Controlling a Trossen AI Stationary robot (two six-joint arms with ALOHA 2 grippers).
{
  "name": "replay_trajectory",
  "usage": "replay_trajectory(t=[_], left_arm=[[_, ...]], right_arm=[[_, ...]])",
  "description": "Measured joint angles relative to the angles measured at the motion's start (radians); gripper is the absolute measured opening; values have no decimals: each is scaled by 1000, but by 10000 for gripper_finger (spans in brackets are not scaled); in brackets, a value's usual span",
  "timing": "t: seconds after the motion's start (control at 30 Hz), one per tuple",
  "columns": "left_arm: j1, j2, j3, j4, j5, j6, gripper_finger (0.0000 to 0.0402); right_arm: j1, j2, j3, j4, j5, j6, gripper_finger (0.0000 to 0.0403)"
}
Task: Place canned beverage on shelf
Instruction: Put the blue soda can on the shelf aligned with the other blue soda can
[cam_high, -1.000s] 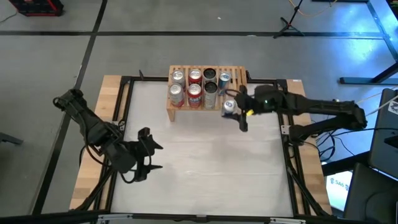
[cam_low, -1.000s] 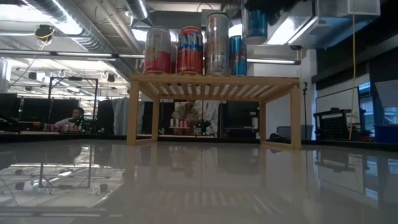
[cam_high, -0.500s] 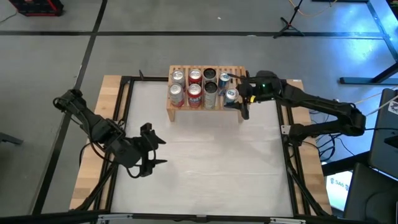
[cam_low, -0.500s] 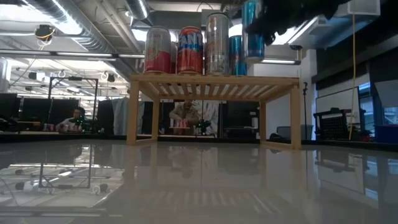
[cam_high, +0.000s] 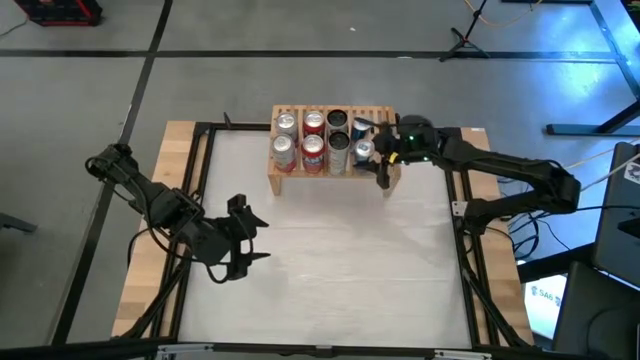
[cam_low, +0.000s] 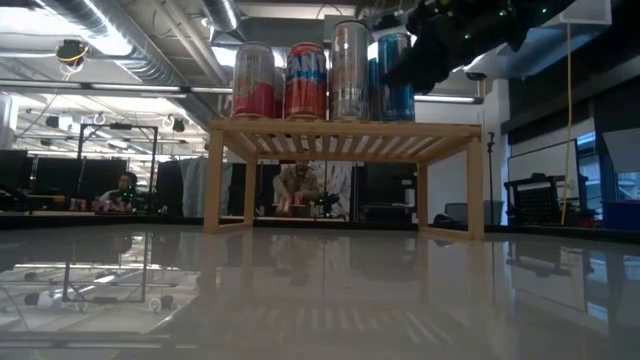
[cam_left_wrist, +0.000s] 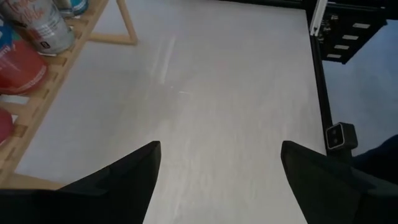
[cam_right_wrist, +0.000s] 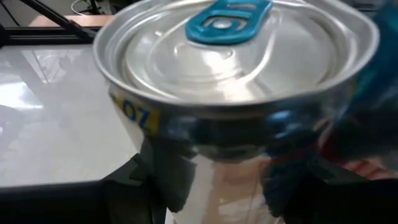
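Over the table's far edge, seen from above, the right gripper is reaching across to the right end of the shelf, its fingers pinching the blue can by the sides, which is leaving the base free to meet the slats. That can is sitting at the shelf's front right corner, just beside the black can, likely because the other front places are taken by the red cans and the black one. Nearer the table's front left corner, the left gripper is waiting with its fingers spread and nothing between them, well apart from the shelf.

From table height, the blue can is standing upright with its base at the level of the slatted top, and the dark fingers are clasping its right side; whether its weight is resting fully on the bars I cannot tell.

Past the left wrist, the spread fingers are framing bare table beside the shelf's edge.

Past the right wrist, the can's silver lid with its blue tab is filling the picture, gripped close against the fingers.
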Motion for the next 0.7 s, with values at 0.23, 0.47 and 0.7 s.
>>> replay_trajectory(t=[0.23,0.47,0.7], left_arm=[[0,0,0,0,-2,0,322],[0,0,0,0,-2,0,322],[0,0,0,0,-2,0,322]], right_arm=[[0,23,2,37,-3,20,201],[0,34,4,22,3,-4,204],[1,39,2,48,9,17,257]])
